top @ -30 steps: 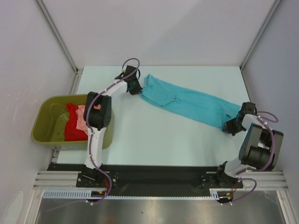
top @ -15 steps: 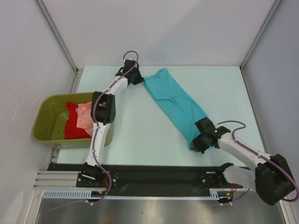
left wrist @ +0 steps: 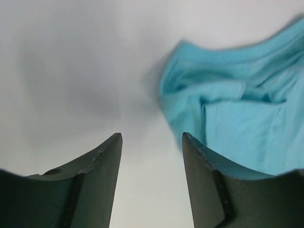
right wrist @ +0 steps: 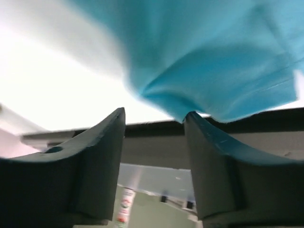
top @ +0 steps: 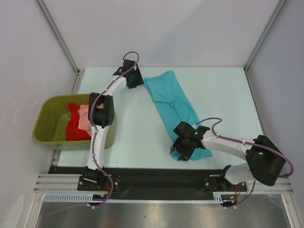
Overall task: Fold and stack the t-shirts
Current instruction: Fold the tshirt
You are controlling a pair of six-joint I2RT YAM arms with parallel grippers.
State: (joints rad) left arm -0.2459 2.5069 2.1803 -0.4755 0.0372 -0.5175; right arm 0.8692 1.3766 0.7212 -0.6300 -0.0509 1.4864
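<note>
Left tool [left wrist: 151,137] and right tool [right wrist: 156,114] now stand open, having released the turquoise shirt [top: 173,102], which lies stretched between them on the tabletop [top: 228,95]; folding can probably begin.

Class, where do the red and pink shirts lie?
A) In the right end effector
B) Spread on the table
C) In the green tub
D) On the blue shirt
C: the red shirt and pink shirt lie bunched together inside the tub.
</note>
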